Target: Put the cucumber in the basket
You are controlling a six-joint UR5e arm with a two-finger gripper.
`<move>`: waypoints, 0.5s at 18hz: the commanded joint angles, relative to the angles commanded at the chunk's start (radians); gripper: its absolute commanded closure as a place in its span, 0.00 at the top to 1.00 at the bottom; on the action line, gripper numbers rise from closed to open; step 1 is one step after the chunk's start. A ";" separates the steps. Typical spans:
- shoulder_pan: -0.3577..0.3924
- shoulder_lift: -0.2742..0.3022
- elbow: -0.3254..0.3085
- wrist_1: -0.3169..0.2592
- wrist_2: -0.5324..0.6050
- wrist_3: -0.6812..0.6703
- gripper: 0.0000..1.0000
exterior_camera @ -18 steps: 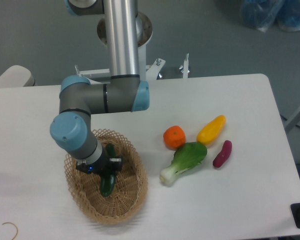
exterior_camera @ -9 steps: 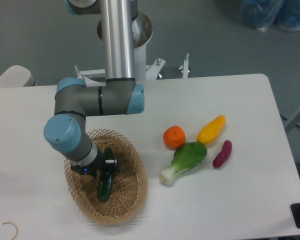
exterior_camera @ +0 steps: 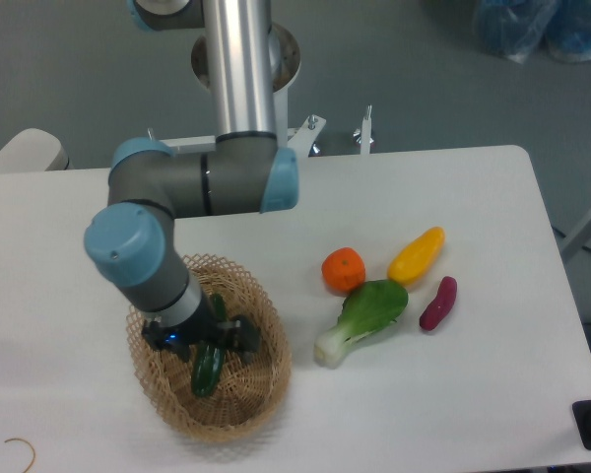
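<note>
The dark green cucumber (exterior_camera: 206, 370) lies lengthwise inside the tan wicker basket (exterior_camera: 279, 367) at the front left of the table. My gripper (exterior_camera: 202, 338) is above the basket, over the cucumber's upper half. Its dark fingers (exterior_camera: 244, 338) stand spread apart above the cucumber, so it looks open. The wrist and forearm hide the basket's back left rim and part of the cucumber.
To the right of the basket lie an orange fruit (exterior_camera: 343, 269), a bok choy (exterior_camera: 366, 315), a yellow pepper (exterior_camera: 417, 254) and a small purple piece (exterior_camera: 438, 302). A thin loop of wire (exterior_camera: 20, 449) lies at the front left corner.
The arm rose away from the cucumber, leaving it in the basket. The fingers now stand wider apart than before, and the cucumber rests on the basket floor.
</note>
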 joint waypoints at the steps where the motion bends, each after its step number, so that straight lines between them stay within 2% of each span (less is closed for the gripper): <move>1: 0.029 0.014 -0.002 -0.003 -0.005 0.032 1.00; 6: 0.152 0.066 0.005 -0.011 -0.040 0.295 1.00; 9: 0.227 0.089 0.023 -0.093 -0.066 0.457 1.00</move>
